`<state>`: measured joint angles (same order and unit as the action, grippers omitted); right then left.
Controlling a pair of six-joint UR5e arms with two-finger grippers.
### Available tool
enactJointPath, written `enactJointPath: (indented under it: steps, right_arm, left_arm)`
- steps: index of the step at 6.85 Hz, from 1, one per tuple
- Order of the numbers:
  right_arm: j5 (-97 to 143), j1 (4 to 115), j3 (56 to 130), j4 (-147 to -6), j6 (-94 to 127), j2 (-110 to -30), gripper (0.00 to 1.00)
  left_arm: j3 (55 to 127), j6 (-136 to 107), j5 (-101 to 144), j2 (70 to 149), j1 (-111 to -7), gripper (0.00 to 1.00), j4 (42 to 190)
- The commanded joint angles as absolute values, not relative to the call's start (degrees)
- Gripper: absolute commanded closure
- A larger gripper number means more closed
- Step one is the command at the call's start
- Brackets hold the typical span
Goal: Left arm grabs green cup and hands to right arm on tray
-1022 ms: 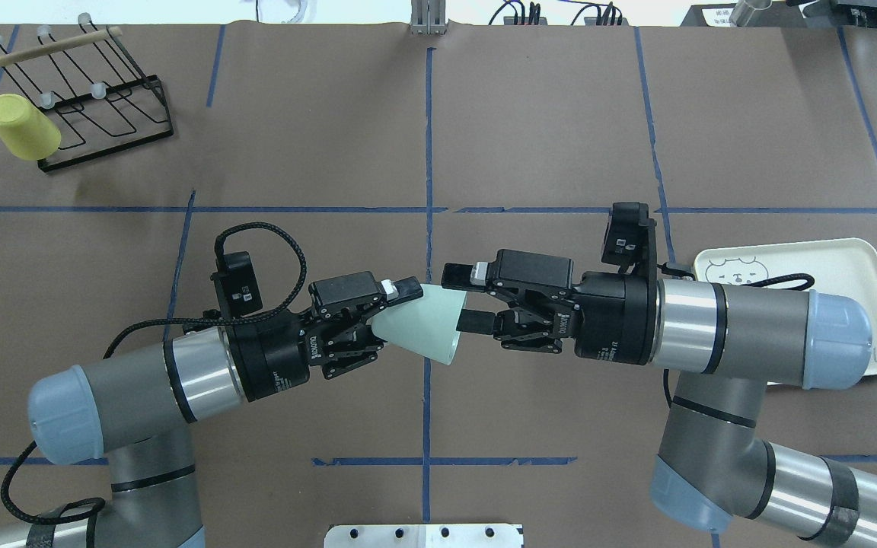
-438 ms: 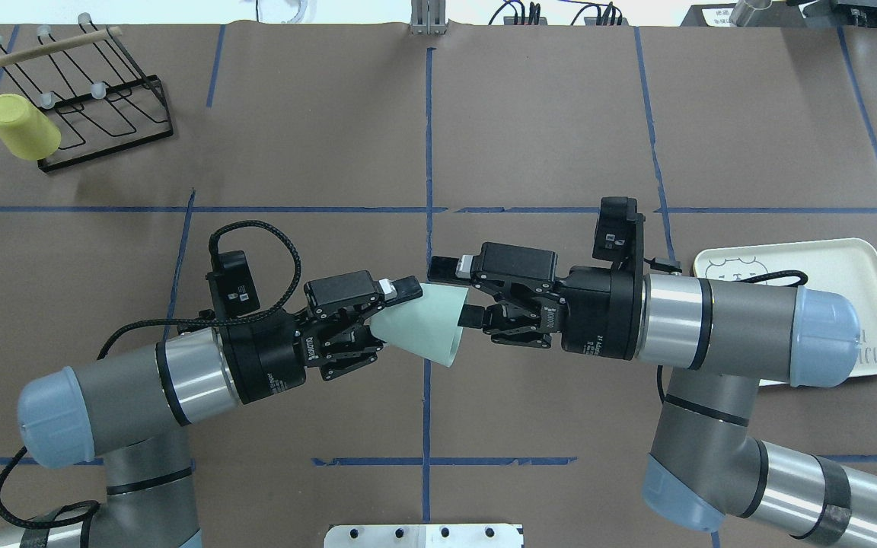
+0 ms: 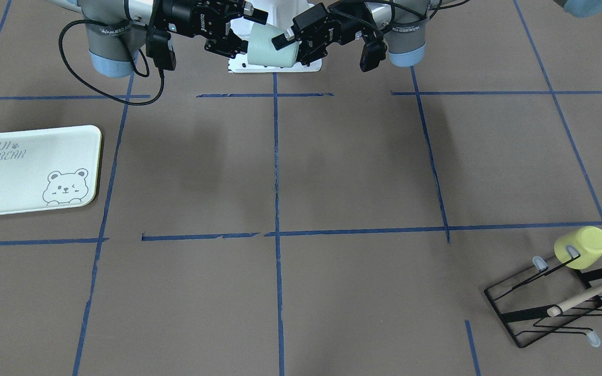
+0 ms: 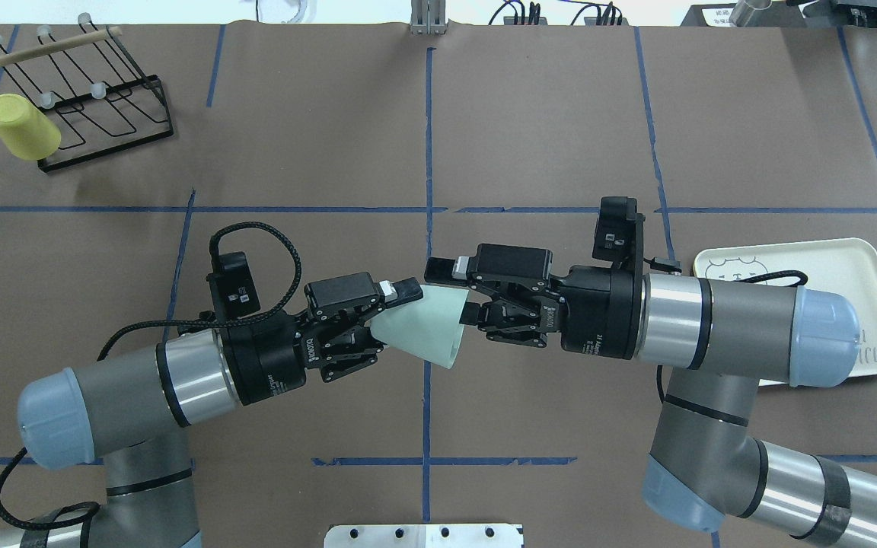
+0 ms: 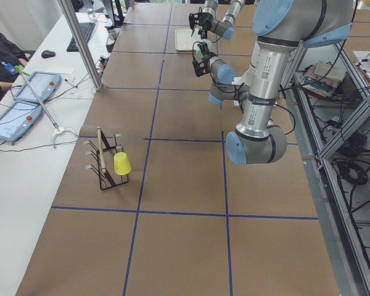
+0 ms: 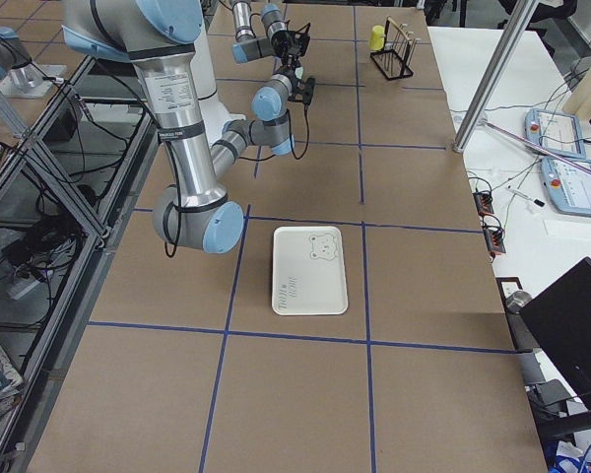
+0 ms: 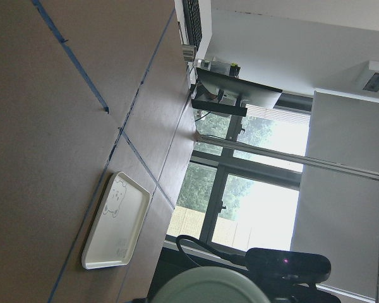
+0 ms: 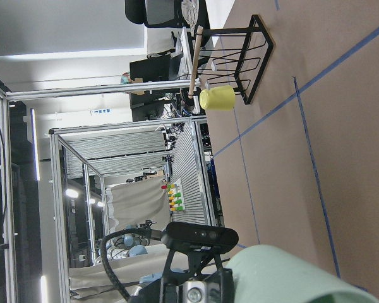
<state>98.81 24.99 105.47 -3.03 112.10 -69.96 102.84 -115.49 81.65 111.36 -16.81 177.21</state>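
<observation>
Two grippers meet level over mid-table: left gripper (image 4: pixel 393 316) clamps small mint-green plastic tumbler (image 4: pixel 423 326) by its base, right gripper (image 4: pixel 455 291) gapes astride the rim; cream rectangular plastic tray (image 4: pixel 865 266) at three o'clock.

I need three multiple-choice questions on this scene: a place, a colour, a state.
1. The tray lies at: A the robot's left; B the robot's right; C the middle.
2. The rack holds a cup coloured: A red; B blue; C yellow.
3. The green cup is: A held up by the left fingers; B on the tray; C on the rack.
Key: 1B, it lies under the right arm; 2C, plainly yellow; 3A, the fingers pinch its base in mid-air.
</observation>
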Motion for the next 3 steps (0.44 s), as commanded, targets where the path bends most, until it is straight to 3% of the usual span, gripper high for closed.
enactJointPath:
  steps: [1,3]
  right_arm:
    - [98.9,25.0,105.5,-3.0,111.9,-70.0,0.63]
    - [98.9,24.9,105.5,-3.0,111.6,-70.0,0.68]
  left_arm:
    - [102.8,-115.5,81.7,111.4,-16.8,0.55,177.3]
    - [102.8,-115.5,81.7,111.3,-16.8,0.55,177.4]
